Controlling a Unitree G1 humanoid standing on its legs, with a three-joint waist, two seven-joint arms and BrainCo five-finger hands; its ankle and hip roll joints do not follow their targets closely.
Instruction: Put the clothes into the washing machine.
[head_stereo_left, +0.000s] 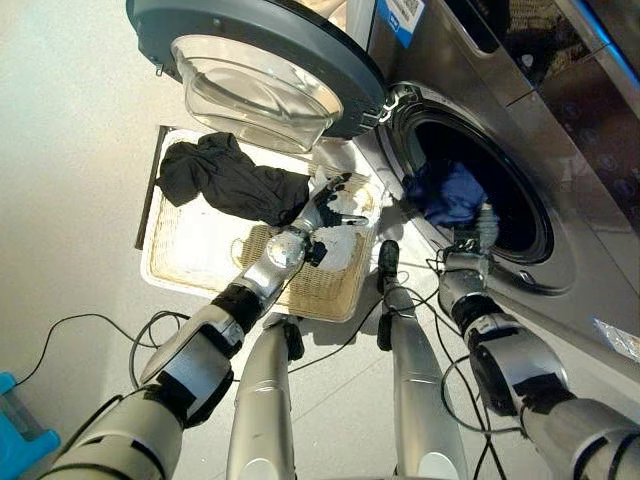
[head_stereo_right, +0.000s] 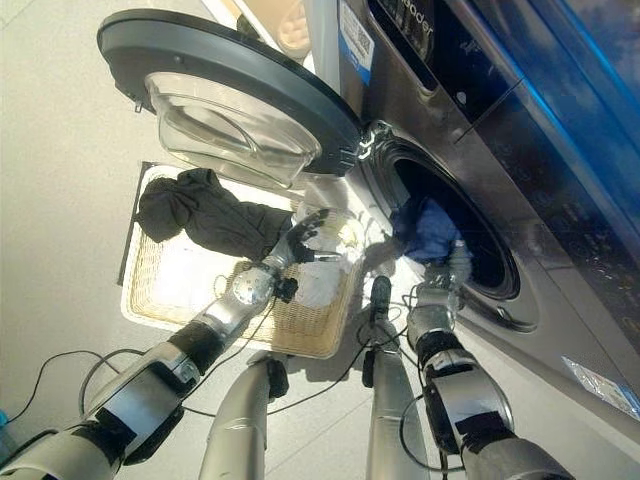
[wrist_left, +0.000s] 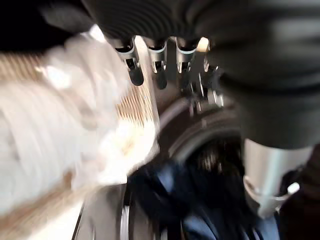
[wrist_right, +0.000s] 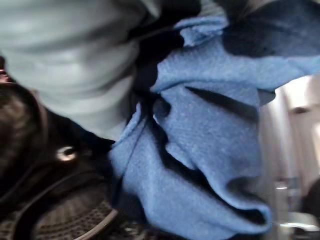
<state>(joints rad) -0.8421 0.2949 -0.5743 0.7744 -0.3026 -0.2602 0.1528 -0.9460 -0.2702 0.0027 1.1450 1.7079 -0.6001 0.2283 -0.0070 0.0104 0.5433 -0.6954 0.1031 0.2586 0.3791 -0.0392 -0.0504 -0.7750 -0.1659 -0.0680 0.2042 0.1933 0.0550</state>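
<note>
A front-loading washing machine (head_stereo_left: 560, 120) stands at the right with its round door (head_stereo_left: 260, 60) swung open. A blue garment (head_stereo_left: 450, 192) hangs in the drum's mouth, half inside; it shows close up as blue cloth (wrist_right: 210, 130) in the right wrist view. My right hand (head_stereo_left: 484, 228) is at the lower rim of the opening, right against that garment. A flat wicker basket (head_stereo_left: 190, 270) lies on the floor and holds a black garment (head_stereo_left: 230, 180) and a white garment (head_stereo_left: 340, 245). My left hand (head_stereo_left: 322, 208) hovers open over the white garment, its fingers (wrist_left: 134, 70) straight.
The open door overhangs the basket's far edge, just above the black garment. Bare grey floor (head_stereo_left: 70, 150) stretches to the left of the basket. A blue object (head_stereo_left: 15, 420) sits at the lower left corner.
</note>
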